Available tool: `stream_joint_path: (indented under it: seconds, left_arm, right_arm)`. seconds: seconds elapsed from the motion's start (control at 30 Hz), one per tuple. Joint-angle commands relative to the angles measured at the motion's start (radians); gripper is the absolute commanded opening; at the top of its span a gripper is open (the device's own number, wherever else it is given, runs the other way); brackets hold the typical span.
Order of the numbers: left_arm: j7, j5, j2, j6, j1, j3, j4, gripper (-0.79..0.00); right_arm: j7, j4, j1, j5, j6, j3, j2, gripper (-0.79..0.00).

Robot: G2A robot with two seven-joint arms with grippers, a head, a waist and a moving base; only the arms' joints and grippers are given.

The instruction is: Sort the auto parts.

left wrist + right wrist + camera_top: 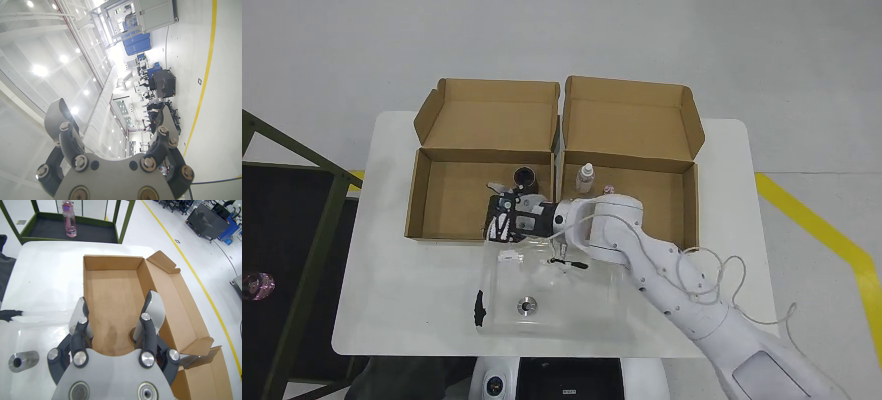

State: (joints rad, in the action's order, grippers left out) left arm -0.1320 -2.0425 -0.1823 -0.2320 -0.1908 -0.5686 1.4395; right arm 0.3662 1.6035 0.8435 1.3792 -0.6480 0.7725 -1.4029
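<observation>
Your left gripper (111, 109) points up into the hall, its pads spread wide with nothing between them.

Now onto the white table (392, 250), from its left edge. The clear plastic tray (592, 312) sits mid-way along the near edge. A flat black ragged-edged piece (479, 308) lies against its left wall. It looks thin and light, maybe bendy, so pinch it by an edge.

Just right of it, on the tray floor, lies the short grey metal cylinder with a bored centre (529, 306). It looks like solid steel, so I'd expect it to be heavy, stiff and slick. Take it across the round body at mid-length with the pads square, or it may roll or slip out.

Further along the tray lies a thin black part (567, 262), too small to make out.

By the far edge stands the left brown cardboard box (457, 195). Your right gripper (116, 298) hangs over its right end, near the front wall. The fingers are well apart and empty, with bare cardboard showing between them. A black round part (525, 177) rests against that box's right wall.

Next door is the right brown cardboard box (652, 195), touching the first. It holds a small white bottle (585, 178) by its left wall.
</observation>
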Motion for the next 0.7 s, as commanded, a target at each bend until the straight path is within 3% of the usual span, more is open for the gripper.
stream_joint_path:
  seconds: [0.0,0.07,0.13,0.3,0.67]
  left_arm:
    - [0.0,0.0,0.0,0.0,0.0,0.0,0.0,0.0]
    - [0.0,0.0,0.0,0.0,0.0,0.0,0.0,0.0]
    - [0.0,0.0,0.0,0.0,0.0,0.0,0.0,0.0]
    - [0.0,0.0,0.0,0.0,0.0,0.0,0.0,0.0]
    - [0.0,0.0,0.0,0.0,0.0,0.0,0.0,0.0]
  right_arm:
    - [0.008,0.059,0.055,0.011,-0.036,0.023,0.015,-0.289]
    - [0.01,0.111,0.108,0.021,-0.071,0.044,0.03,-0.305]
    - [0.011,0.159,0.159,0.036,-0.112,0.062,0.045,-0.394]
    - [0.003,0.251,0.286,0.082,-0.201,0.112,0.081,-0.317]
    - [-0.039,0.297,0.421,0.176,-0.272,0.151,0.124,-0.332]
